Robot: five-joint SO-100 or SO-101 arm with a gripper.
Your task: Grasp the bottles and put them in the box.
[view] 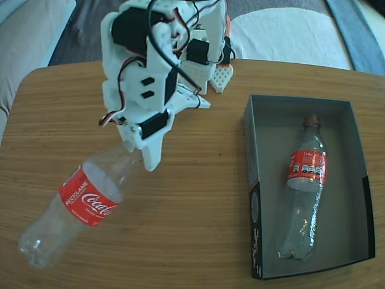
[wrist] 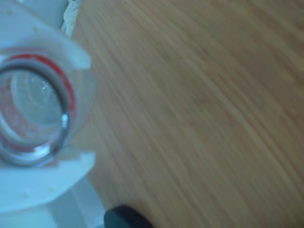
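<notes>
Your gripper (view: 139, 152) has 1 bottle (view: 78, 208) by its neck.

Its white fingers (wrist: 45, 50) are clamped on the open neck, 1 above and 1 below in the wrist view. The clear plastic bottle with its red label tilts down to the wooden table (view: 198, 229), left of the box (view: 252, 198). You can see the other bottle (view: 305, 180) lying flat inside that grey box.

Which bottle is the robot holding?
The bottle on the table, left of the box; the gripper clamps its neck. The other bottle lies inside the box.
</notes>
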